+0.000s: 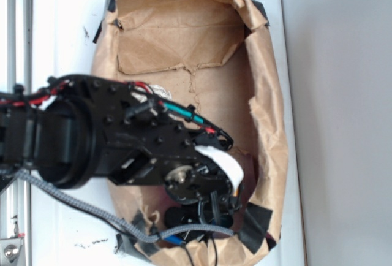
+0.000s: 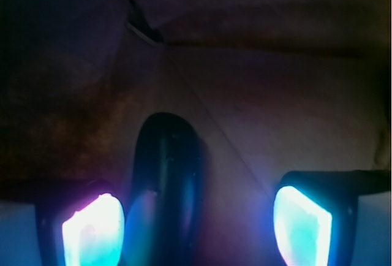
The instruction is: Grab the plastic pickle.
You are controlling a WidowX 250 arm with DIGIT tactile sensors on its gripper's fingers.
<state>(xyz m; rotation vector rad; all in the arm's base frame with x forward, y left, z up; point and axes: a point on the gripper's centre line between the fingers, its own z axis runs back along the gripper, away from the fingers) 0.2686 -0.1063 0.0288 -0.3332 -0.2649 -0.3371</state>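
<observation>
In the wrist view the plastic pickle (image 2: 166, 180) is a dark, smooth, elongated shape with a rounded far end, lying on the brown paper floor. It sits between my gripper's (image 2: 197, 226) two glowing pads, close to the left pad (image 2: 93, 232) and well apart from the right pad (image 2: 301, 224). The jaws stand wide apart, open. In the exterior view the black arm (image 1: 122, 137) reaches down into the near end of the paper bag (image 1: 208, 88), and the pickle and the fingertips are hidden beneath it.
The brown paper bag's crumpled walls (image 1: 272, 113) rise around the arm on the right and far sides. Black tape patches (image 1: 254, 223) hold its near corner. A braided cable (image 1: 92, 208) trails from the arm. A white surface (image 1: 61, 27) lies under the bag.
</observation>
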